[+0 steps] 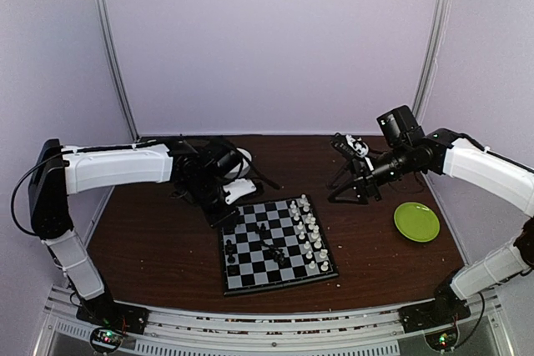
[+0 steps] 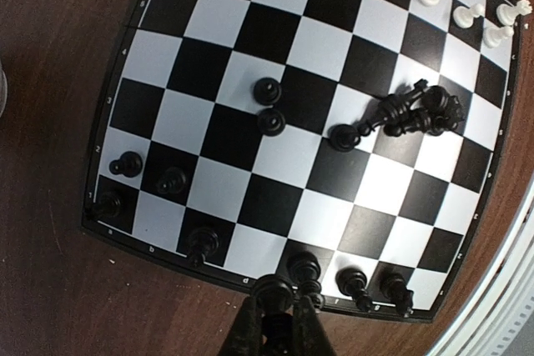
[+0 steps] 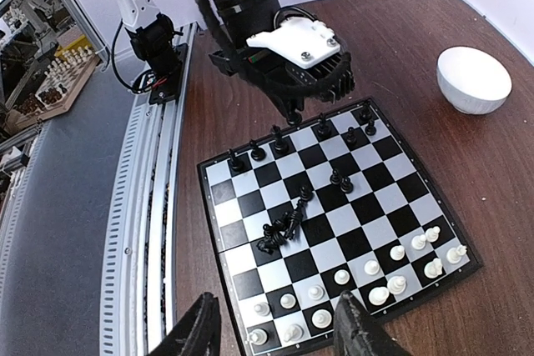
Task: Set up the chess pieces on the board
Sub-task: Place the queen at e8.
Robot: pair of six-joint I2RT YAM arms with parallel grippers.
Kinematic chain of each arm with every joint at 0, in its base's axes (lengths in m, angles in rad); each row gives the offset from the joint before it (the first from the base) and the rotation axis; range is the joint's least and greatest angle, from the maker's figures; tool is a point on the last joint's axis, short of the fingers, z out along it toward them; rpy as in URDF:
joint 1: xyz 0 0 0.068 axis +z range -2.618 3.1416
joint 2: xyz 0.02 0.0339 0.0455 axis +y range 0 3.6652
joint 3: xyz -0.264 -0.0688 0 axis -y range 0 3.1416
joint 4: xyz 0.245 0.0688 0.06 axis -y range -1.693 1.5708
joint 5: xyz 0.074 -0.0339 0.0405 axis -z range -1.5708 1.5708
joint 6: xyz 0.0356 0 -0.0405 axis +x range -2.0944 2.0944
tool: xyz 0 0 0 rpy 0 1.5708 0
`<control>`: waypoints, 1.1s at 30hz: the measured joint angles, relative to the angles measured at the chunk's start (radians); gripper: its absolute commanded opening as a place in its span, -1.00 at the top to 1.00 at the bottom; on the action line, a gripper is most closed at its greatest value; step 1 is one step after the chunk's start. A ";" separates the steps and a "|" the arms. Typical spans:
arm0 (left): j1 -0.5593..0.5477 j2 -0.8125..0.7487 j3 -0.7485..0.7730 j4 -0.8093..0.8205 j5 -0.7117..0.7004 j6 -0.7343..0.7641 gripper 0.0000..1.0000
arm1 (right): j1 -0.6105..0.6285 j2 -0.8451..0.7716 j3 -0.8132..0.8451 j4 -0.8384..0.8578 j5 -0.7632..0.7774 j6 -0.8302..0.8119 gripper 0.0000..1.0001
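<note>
**On the board point(image 1: 246, 273): white ranked, black only partly**

From above, roughly half done, by my judgement. Along the right edge, white chess pieces point(image 1: 310, 233) upright in two tidy rows, apparently complete. On the left half, only some black ones standing, and near the middle a small dark heap point(image 1: 272, 252) lying tipped over. Off to the right, a green plate point(image 1: 416, 222), well apart from the board.

Through the left wrist camera, left gripper point(image 2: 275, 304) at the rim on the black side, fingers point(image 2: 249, 333) pressed together on a black piece point(image 2: 274, 292), seemingly just above its back-rank square. Beside this one, several black men upright on the same rank, a few pawns scattered further in, and the heap left to sort and stand up.

Through the right wrist camera, right gripper point(image 3: 275, 299) high over the white side, fingers spread wide, holding nothing, well apart from every piece. Beyond the board, a white bowl point(image 3: 474, 79) on the table.
</note>
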 measured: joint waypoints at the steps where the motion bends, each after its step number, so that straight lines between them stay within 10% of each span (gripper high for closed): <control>1: 0.005 0.008 0.000 0.000 0.000 0.000 0.88 | 0.000 0.000 0.000 0.000 0.001 0.000 0.07; 33: 0.041 0.116 -0.034 0.059 0.031 0.002 0.87 | -0.001 0.012 0.000 -0.011 0.008 -0.019 0.07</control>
